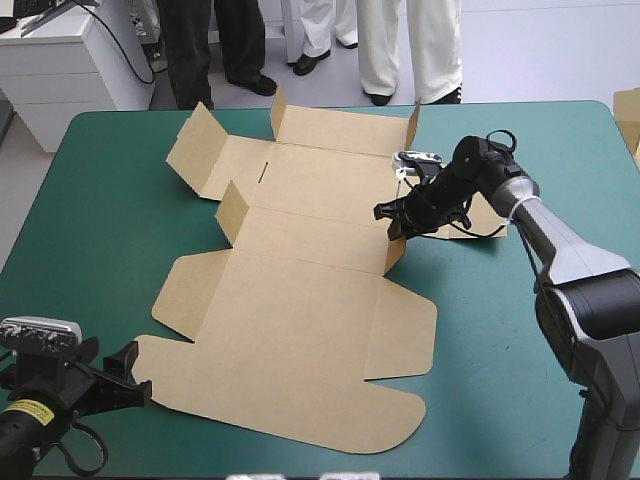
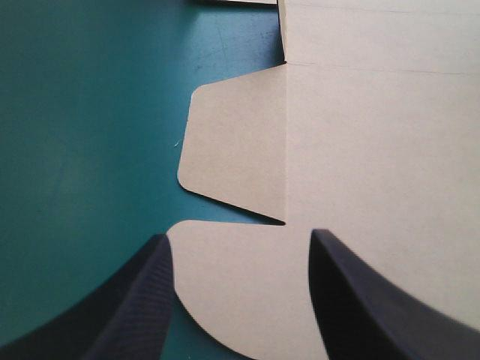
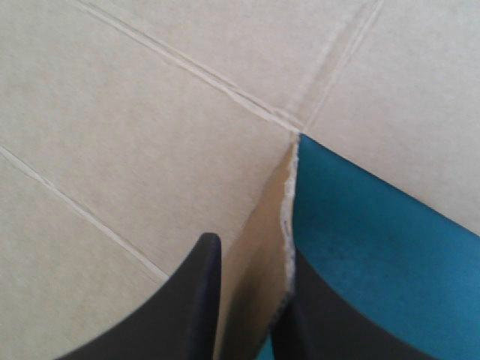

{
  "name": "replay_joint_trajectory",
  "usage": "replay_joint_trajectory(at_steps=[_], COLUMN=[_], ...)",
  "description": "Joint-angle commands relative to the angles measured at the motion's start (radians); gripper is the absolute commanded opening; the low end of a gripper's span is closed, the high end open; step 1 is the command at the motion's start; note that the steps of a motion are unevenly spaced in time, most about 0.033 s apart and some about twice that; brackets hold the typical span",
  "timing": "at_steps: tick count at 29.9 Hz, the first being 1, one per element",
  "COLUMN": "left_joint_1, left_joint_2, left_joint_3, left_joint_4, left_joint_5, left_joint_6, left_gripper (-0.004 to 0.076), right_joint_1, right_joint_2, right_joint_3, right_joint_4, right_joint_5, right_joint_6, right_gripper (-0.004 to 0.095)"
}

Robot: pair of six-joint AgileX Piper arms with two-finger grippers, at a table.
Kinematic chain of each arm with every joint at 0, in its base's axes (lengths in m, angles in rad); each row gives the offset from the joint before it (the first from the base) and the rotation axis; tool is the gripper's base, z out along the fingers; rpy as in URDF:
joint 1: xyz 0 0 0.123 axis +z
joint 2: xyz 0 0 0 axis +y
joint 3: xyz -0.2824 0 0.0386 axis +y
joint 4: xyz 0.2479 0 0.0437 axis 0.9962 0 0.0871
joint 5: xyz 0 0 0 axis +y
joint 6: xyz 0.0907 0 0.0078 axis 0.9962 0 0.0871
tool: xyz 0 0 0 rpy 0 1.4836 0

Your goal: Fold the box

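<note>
The brown box (image 1: 300, 300) lies as a cut sheet across the middle of the teal-green table, mostly flat. Its far flaps (image 1: 345, 125) and a small left tab (image 1: 232, 210) stand up. My right gripper (image 1: 392, 222) is at the sheet's right side, closing on a raised side flap (image 3: 259, 247) that stands between its fingers (image 3: 202, 300). My left gripper (image 1: 135, 375) hovers over the near left corner, open, with its fingers (image 2: 135, 300) astride the rounded corner of the lid panel (image 2: 240, 300). A rounded side tab (image 2: 236, 157) lies flat just ahead of it.
Bare teal-green cover (image 1: 90, 230) stretches left of the sheet and at the near right (image 1: 490, 400). A pale object (image 1: 630, 120) shows at the table's far right edge. A white cabinet (image 1: 60, 70) stands beyond the far left corner.
</note>
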Motion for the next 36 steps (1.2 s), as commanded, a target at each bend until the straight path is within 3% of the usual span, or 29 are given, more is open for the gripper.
replay_joint_trajectory(at_steps=[1,7,11,21,28,36], left_joint_1=[-0.003,-0.003,-0.003,-0.003,-0.003,-0.003], left_joint_2=[0.014,0.014,0.014,0.014,0.014,0.014], left_joint_3=[-0.033,-0.033,-0.033,-0.033,-0.033,-0.033], left_joint_4=[-0.007,-0.01,-0.01,-0.01,-0.007,-0.007], left_joint_5=[-0.053,-0.053,-0.053,-0.053,-0.053,-0.053], left_joint_6=[0.001,0.017,0.017,0.017,0.021,0.022], left_gripper=[0.0388,0.0388,0.0388,0.0388,0.0388,0.0388], right_joint_1=[0.005,0.005,0.005,0.005,0.005,0.005], right_joint_2=[-0.036,-0.034,-0.034,-0.034,-0.034,-0.034], right_joint_3=[-0.034,-0.045,-0.078,-0.25,-0.287,-0.287], right_joint_4=[-0.001,-0.174,-0.268,-0.443,-0.475,-0.514], right_joint_5=[0.039,0.09,0.125,0.154,0.161,0.04], right_joint_6=[0.0,0.03,0.014,-0.003,-0.264,-0.548], right_gripper=[0.0116,0.0104,-0.0022,-0.0022,-0.0022,-0.0022])
